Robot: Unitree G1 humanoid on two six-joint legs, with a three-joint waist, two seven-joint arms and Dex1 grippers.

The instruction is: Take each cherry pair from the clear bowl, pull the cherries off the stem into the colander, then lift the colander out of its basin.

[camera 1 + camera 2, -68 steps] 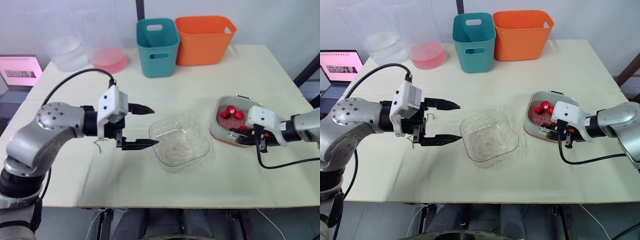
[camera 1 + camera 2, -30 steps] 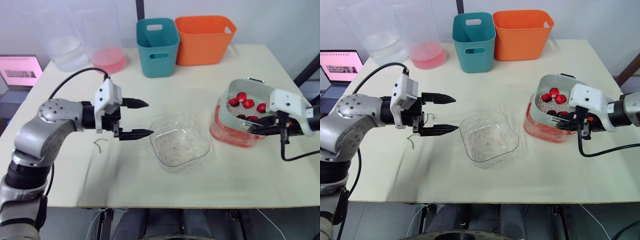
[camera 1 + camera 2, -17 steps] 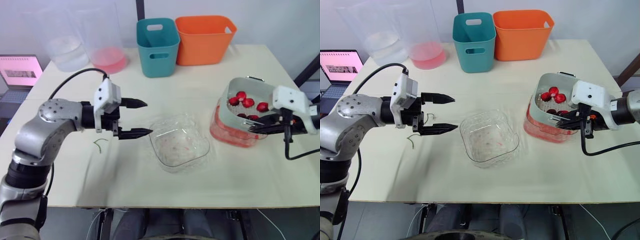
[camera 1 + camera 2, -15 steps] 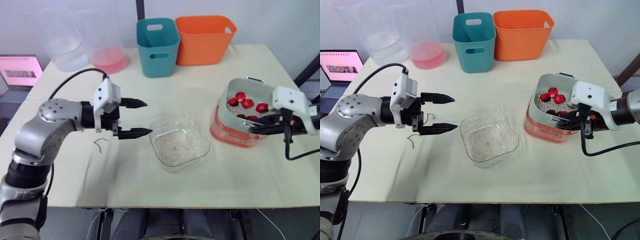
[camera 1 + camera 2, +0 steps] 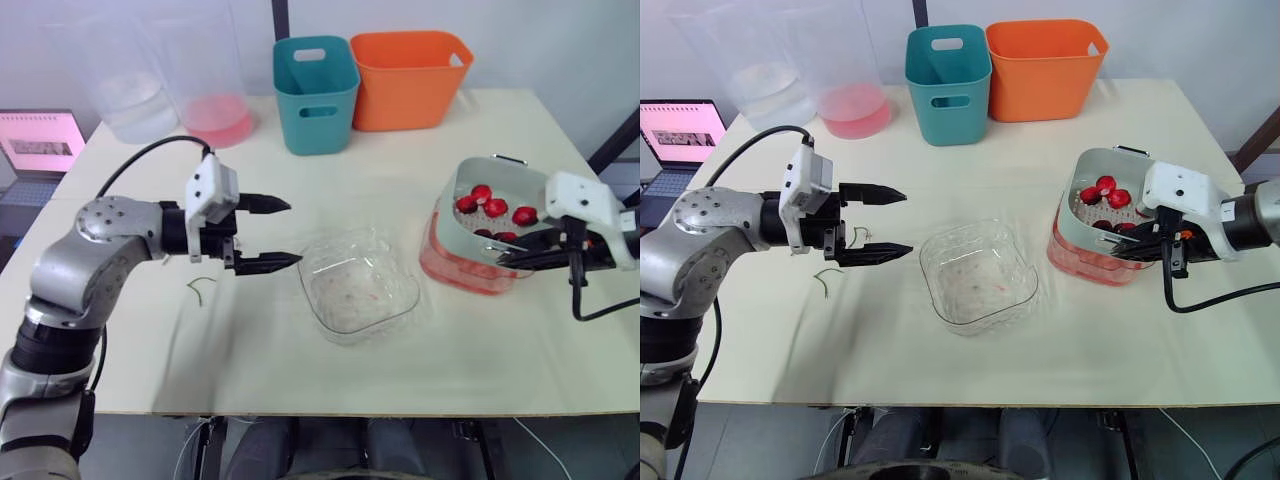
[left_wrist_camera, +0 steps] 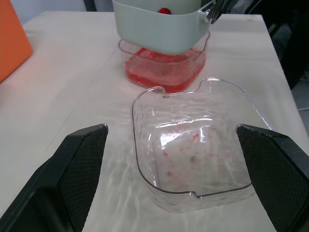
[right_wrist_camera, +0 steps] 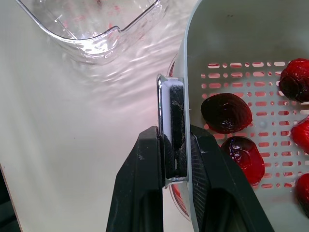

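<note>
The grey colander (image 5: 468, 228) hangs tilted just above its clear basin (image 5: 455, 272), which holds pink liquid. Several red cherries (image 5: 496, 207) lie in the colander. My right gripper (image 7: 172, 134) is shut on the colander's metal handle (image 7: 171, 116) at its near rim, and it is also seen from the head (image 5: 512, 259). The clear bowl (image 5: 358, 285) sits at the table's middle with only red smears inside. My left gripper (image 5: 293, 232) hovers open just left of the bowl with nothing between its fingers. A loose green stem (image 5: 200, 288) lies on the table under that arm.
A teal bin (image 5: 315, 90) and an orange bin (image 5: 408, 78) stand at the back. Two tall clear containers (image 5: 215, 115) are at the back left, one with pink liquid. A laptop (image 5: 40, 145) is beyond the table's left edge.
My right gripper has raised the colander out of the basin and tilted it; in the last half second it holds still. My left gripper has drawn slightly back from the bowl.
</note>
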